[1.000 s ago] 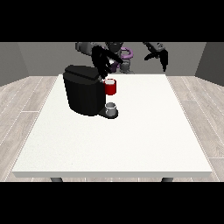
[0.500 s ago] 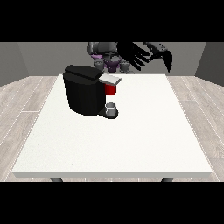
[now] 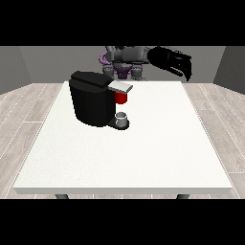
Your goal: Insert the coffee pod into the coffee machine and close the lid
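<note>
1. Coffee machine [image 3: 93,103]: a black body standing on the left half of the white bench [image 3: 158,153], with its grey lid [image 3: 119,87] lying flat over the brewing head.
2. Red thing at the machine [image 3: 121,97]: seated directly beneath the lid, above the small grey cup [image 3: 122,117] that rests on the machine's base.
3. Coffee pod: the red thing, seated in the machine's pod holder beneath the closed lid.
4. Hand at the view's right [image 3: 173,62]: raised above the far right edge of the bench, well apart from the machine; its fingers [image 3: 185,72] hang down, spread and relaxed, gripping nothing.
5. Hand at the view's left: crossed over to the view's right, where it overlaps the other hand.
6. Step in hand (judgement): with the lid already down and both hands clear of the machine, the task appears to be at or near its end, the arms being in a withdrawn pose.
7. Next move (judgement): should the lid not be fully seated, the raised hand would need to cross to the machine and press straight down on the grey lid without knocking the cup below.
</note>
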Motion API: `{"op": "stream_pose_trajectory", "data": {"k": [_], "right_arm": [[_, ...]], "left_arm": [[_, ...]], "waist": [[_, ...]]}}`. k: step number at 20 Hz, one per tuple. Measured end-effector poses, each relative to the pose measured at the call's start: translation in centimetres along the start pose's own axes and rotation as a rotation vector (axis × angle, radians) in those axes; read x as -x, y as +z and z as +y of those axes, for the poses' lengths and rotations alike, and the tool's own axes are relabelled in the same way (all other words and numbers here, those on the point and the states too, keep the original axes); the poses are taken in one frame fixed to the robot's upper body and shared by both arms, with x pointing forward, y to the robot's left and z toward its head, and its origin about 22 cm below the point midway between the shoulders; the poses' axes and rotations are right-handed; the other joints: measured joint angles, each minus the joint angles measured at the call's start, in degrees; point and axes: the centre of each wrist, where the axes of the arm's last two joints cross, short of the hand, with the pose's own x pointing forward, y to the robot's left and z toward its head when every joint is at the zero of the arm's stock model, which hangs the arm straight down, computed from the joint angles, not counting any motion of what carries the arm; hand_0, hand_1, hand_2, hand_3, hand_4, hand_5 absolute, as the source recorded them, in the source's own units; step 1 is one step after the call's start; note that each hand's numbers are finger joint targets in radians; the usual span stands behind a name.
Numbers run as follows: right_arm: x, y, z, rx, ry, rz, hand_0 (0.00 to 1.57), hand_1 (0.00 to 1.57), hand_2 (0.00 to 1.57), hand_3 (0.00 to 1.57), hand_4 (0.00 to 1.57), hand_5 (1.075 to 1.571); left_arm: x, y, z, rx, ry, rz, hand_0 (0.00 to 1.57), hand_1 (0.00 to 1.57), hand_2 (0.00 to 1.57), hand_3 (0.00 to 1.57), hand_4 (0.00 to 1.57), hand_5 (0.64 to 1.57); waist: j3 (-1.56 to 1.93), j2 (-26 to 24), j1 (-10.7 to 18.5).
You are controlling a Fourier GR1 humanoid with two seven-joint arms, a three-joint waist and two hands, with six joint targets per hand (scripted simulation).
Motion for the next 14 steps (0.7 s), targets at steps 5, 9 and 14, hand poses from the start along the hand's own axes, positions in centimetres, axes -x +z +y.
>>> {"op": "stream_pose_trajectory", "data": {"k": [5, 9, 14], "right_arm": [[0.1, -0.8, 1.3, -0.024, -0.02, -0.025, 0.0, 0.0, 0.0, 0.0, 0.0, 1.571], [0.5, -0.9, 2.5, -0.064, -0.05, -0.063, 0.0, 0.0, 0.0, 0.0, 0.0, 1.571], [2.3, 0.7, 7.0, -0.156, -0.105, -0.109, 0.0, 0.0, 0.0, 0.0, 0.19, 1.571]], "left_arm": [[-0.2, 0.1, 0.6, 0.001, 0.007, 0.008, 0.0, 0.0, 0.0, 0.0, 0.32, 1.571], [0.0, 0.7, 1.2, -0.018, 0.013, 0.016, 0.0, 0.0, 0.0, 0.0, 0.32, 1.571], [1.6, 2.6, 1.9, -0.063, 0.025, 0.074, 0.0, 0.0, 0.0, 0.0, 0.27, 1.571]], "waist": [[-0.05, 0.4, -0.6], [-0.05, -0.5, -2.3], [-0.06, -4.3, -6.2]]}}
